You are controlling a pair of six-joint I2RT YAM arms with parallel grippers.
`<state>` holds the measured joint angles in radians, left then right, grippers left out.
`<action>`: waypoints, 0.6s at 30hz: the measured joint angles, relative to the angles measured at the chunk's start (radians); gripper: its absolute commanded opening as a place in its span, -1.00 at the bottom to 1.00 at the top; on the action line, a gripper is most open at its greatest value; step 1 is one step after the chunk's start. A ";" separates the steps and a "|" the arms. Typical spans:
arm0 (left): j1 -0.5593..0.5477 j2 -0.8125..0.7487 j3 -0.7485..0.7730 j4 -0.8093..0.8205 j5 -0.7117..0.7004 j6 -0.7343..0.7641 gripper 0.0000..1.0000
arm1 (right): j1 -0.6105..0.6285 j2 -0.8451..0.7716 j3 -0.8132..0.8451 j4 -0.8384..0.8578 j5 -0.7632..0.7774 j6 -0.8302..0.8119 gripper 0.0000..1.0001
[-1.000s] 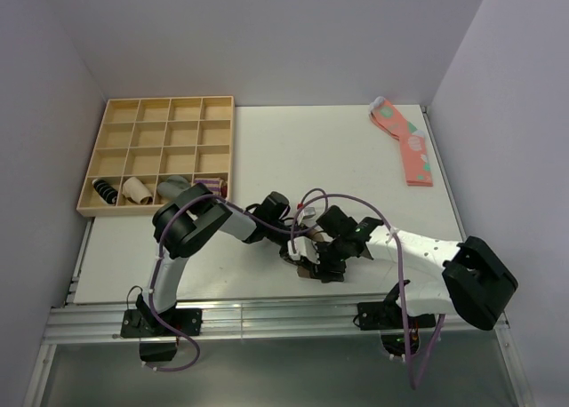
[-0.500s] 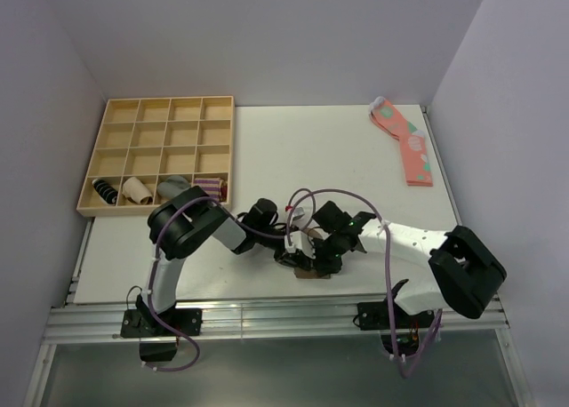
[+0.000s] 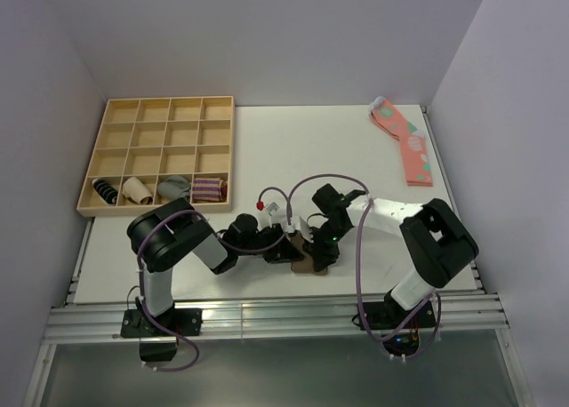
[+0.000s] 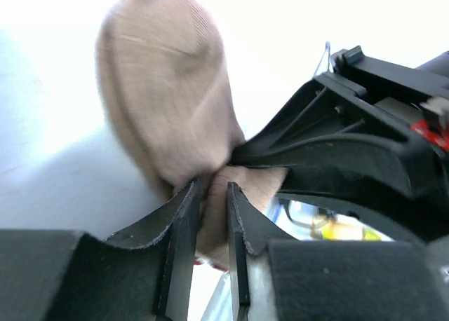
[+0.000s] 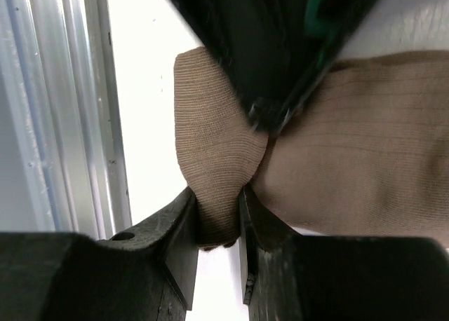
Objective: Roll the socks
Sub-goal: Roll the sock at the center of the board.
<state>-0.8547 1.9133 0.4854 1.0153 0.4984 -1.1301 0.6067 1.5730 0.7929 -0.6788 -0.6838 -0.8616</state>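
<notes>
The tan-brown sock [image 3: 310, 263] lies near the table's front edge, mostly covered by both grippers. My left gripper [image 3: 289, 250] comes from the left and is opening at a fold of the sock [image 4: 210, 209]. My right gripper [image 3: 320, 247] comes from the right and is shut on another fold of the sock [image 5: 219, 188]. In the left wrist view the tan toe end [image 4: 161, 97] bulges upward, and the right gripper's black body [image 4: 351, 139] presses against the cloth. The striped cuff shows only as a thin red edge [image 4: 200, 259].
A wooden divided tray [image 3: 160, 154] stands at the back left with small sock bundles [image 3: 207, 188] in its front row. A coral-pink dotted sock [image 3: 407, 145] lies at the back right. The metal rail [image 3: 267, 316] runs along the table's front edge.
The left gripper has shifted slightly left along the front of the table with the sock between the two grippers. The right arm has folded in closer, its elbow moving left.
</notes>
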 measured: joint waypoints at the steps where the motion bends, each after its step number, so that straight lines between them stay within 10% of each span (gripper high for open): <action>1: 0.000 -0.006 -0.019 0.021 -0.032 0.000 -0.41 | -0.010 0.014 0.011 -0.016 -0.012 -0.013 -0.58; 18: -0.109 -0.130 -0.164 0.131 -0.402 0.135 -0.36 | -0.082 0.228 0.186 -0.262 -0.082 -0.103 -0.57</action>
<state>-0.9642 1.7828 0.3214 1.1465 0.0967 -0.9951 0.5243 1.8008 0.9791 -0.9413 -0.7654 -0.9646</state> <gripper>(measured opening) 0.320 0.302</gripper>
